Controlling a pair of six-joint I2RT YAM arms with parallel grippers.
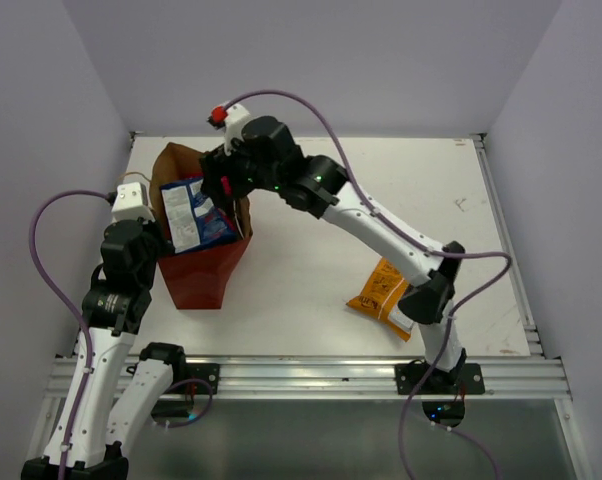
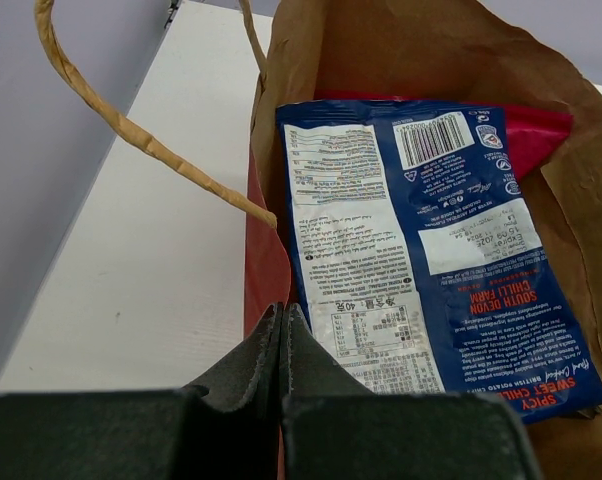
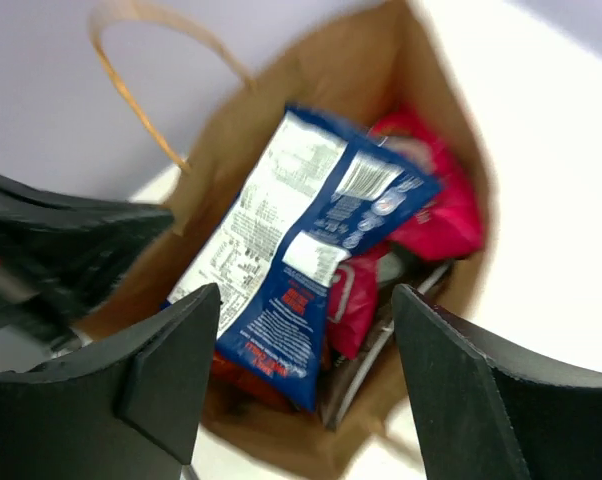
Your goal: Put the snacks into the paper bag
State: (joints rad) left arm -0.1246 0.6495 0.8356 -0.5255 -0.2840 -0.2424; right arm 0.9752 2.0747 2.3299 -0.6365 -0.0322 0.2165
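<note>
Blue-and-white packet (image 3: pixel 301 270) sits in paper bag (image 1: pixel 203 280) beneath right gripper (image 3: pixel 306 300), jaws wide and empty (left gripper (image 2: pixel 283 320) pinched on rim); next: fetch orange packet (image 1: pixel 379 292) off table (image 1: pixel 311 200).

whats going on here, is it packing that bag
The left gripper is shut on the rim of the paper bag, steadying it. The right gripper hangs open just above the bag's mouth, where a blue-and-white packet sits on top of a pink packet. One orange packet lies out on the table, not yet bagged.
</note>
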